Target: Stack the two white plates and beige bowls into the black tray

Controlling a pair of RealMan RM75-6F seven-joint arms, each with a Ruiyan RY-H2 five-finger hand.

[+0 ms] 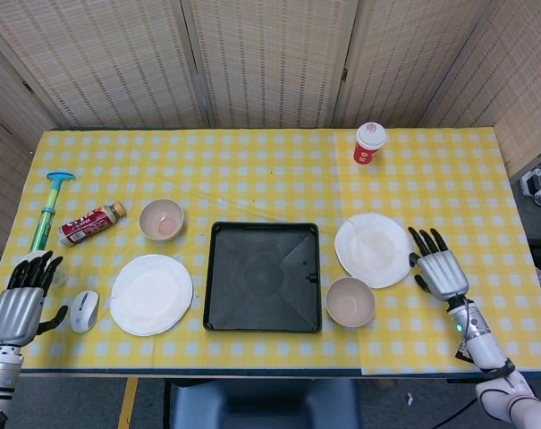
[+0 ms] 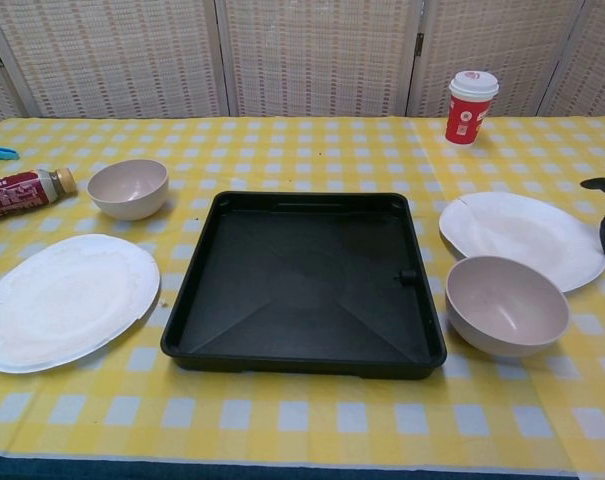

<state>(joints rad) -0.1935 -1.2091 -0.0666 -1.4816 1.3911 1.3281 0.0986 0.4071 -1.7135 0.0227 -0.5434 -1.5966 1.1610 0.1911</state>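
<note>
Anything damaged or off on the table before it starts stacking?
One thing: the right white plate has a small nick in its rim on the side nearest the black tray, seen in the chest view. The left white plate looks smudged. Both beige bowls, left and right, sit upright.

A red paper cup with a white lid point(image 1: 370, 143) stands upright on the yellow-and-white checked tablecloth point(image 1: 252, 170), at about one o'clock from the table's middle. Toward nine o'clock a small bottle with a red label and tan cap point(image 1: 91, 222) lies on its side, just beside a green syringe-like tube with a blue T-handle point(image 1: 47, 210). At eight o'clock sits a grey computer mouse point(image 1: 84, 310). Woven folding screens point(image 1: 270, 63) close off the twelve o'clock side.
</note>
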